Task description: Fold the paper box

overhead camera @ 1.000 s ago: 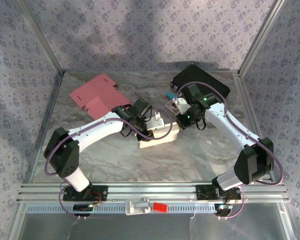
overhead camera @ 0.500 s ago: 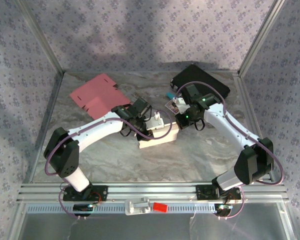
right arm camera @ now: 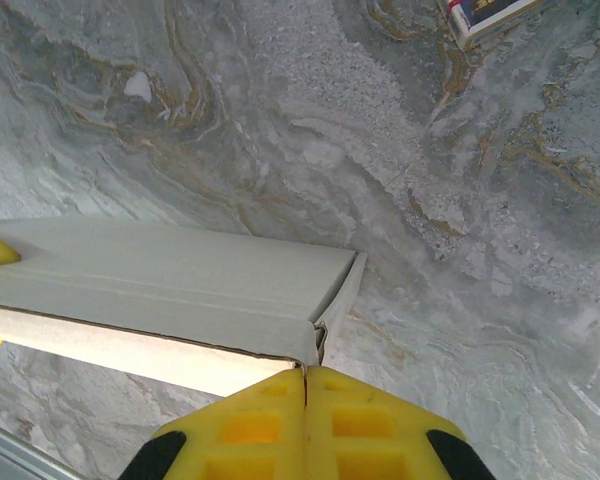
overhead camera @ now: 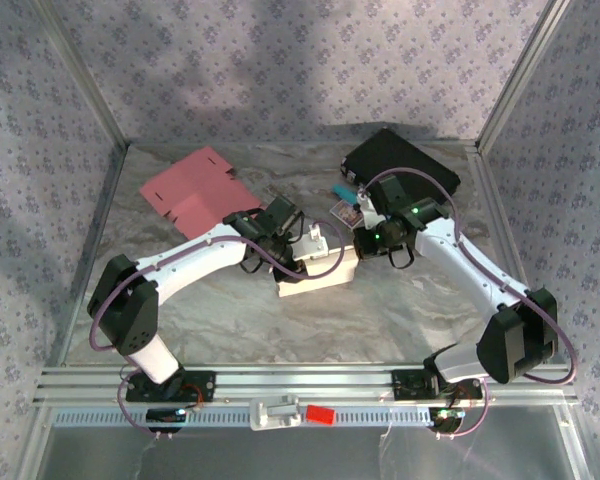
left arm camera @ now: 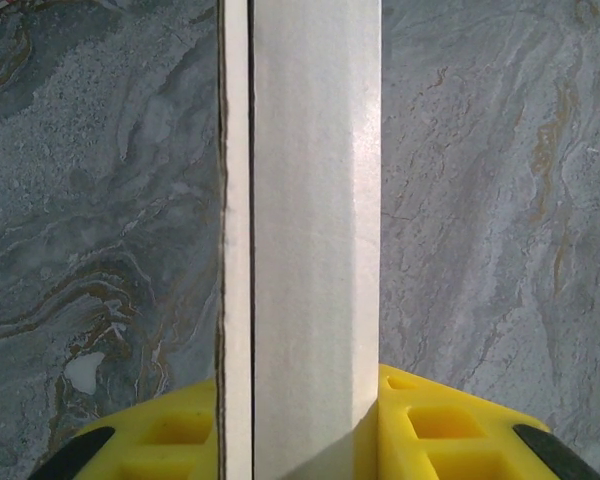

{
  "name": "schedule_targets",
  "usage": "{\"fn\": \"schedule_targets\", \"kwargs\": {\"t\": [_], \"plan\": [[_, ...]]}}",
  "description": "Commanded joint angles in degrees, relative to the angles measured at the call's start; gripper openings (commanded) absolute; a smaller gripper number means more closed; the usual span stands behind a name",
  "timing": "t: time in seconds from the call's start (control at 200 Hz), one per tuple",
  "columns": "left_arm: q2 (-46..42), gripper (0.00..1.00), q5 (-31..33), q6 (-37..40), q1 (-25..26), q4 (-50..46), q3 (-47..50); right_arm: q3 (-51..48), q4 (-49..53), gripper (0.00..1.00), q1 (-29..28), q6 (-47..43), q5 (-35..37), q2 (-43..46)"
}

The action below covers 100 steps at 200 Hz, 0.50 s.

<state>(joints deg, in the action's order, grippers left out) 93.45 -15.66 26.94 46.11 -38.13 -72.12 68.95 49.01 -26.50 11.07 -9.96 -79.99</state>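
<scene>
Pink sheet (overhead camera: 193,190) behind white paper box (overhead camera: 325,276)

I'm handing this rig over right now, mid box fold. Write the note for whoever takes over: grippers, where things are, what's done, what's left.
Left gripper: closed across a wall of the white paper box, mid-table.
Right gripper: shut, tips at the box's end corner; I cannot tell whether it pinches any paper.
Pink flat blank lies unfolded at the far left; black case sits at the far right.
Done: the white box is partly formed, with its long walls folded.
Left: the end flap by the right gripper looks untucked; probably tuck it in and close the box.
</scene>
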Motion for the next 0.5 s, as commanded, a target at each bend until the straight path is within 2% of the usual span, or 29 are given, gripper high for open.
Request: {"fn": "schedule_targets", "kwargs": {"t": [0.0, 0.22, 0.495], "plan": [[-0.2, 0.29, -0.02, 0.21, -0.22, -3.65, -0.26, -2.33, -1.91, 0.0, 0.53, 3.15, -1.1, 1.67], [-0.2, 0.3, 0.02, 0.04, -0.18, -3.52, -0.13, -4.42, -3.92, 0.0, 0.55, 6.8, -1.61, 2.69], [-0.62, 0.32, 0.04, -0.78, -0.27, -3.28, -0.48, -8.51, -6.29, 0.0, 0.14, 6.78, 0.66, 4.51]]}}
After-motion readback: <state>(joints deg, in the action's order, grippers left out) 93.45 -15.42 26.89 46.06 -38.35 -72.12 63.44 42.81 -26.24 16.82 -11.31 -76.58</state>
